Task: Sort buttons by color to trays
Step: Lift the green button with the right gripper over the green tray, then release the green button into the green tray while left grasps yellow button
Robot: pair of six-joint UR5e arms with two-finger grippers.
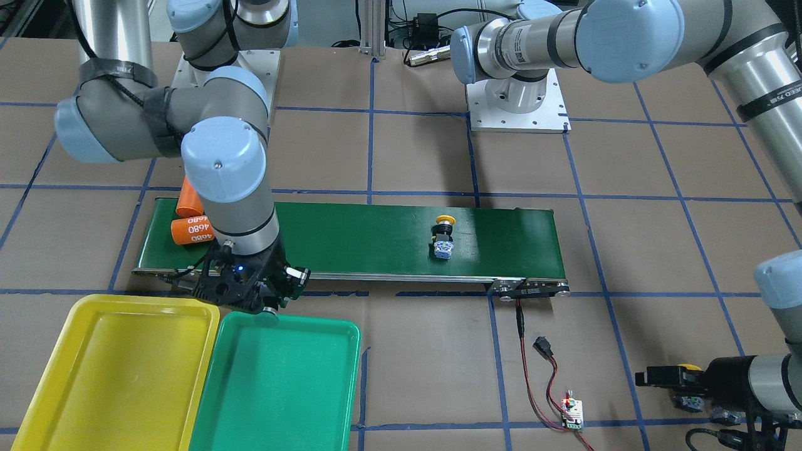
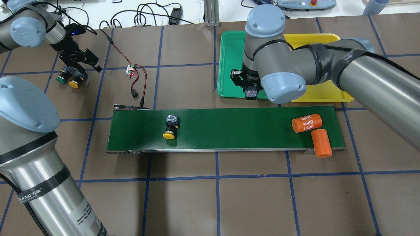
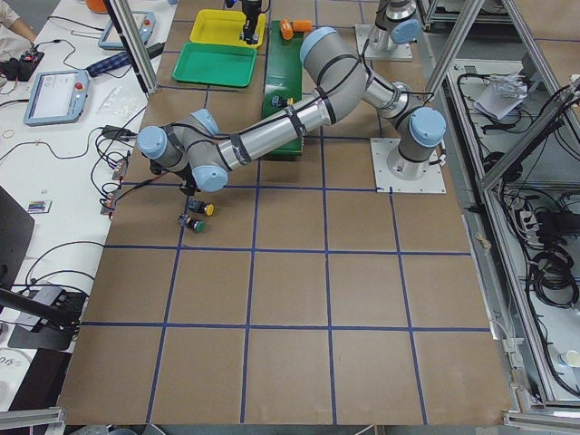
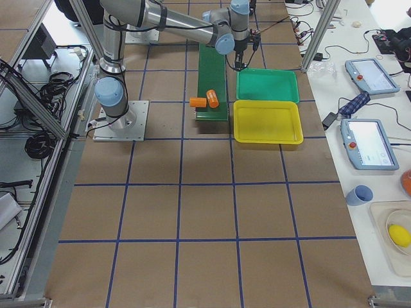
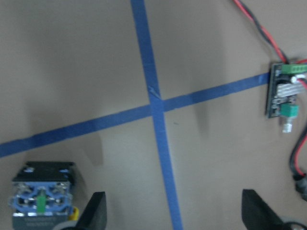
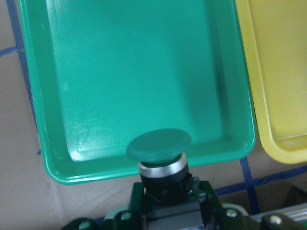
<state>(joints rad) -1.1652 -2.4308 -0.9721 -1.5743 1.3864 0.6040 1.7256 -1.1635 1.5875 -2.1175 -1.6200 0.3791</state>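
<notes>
Right, I count four small black-bodied push-button switches with mushroom caps, two green and two yellow. One green-capped button (image 6: 158,146) is clamped by its body in the right gripper (image 2: 250,93), cap pointing away from the wrist. It hangs over the rim of the shallow green plastic tray (image 1: 282,388) on the side nearest the belt, close to the corner beside the other tray. One yellow-capped button (image 2: 170,128) lies on the long dark-green conveyor belt (image 2: 229,127), toward its end on my left arm's side, cap pointing at the robot. The other green button (image 2: 61,78) and the other yellow button (image 2: 74,83) lie side by side on the brown table paper, well apart from the belt.

The left gripper (image 5: 175,211) hangs just above that pair with its fingers (image 5: 96,213) spread wide and only table and blue tape between them. One button's grey-blue contact block sits just outside one finger.

There are two trays. The green one and the shallow yellow plastic tray (image 1: 119,369) lie edge to edge just past the belt. I see no button lying in either.

Two orange cylinders lie at the belt's other end. One marked "4680" (image 2: 306,123) is on the belt. A plain one (image 2: 321,143) overhangs its near edge.

A small circuit board (image 2: 131,69) with red and black wires sits between the left gripper and the belt.
</notes>
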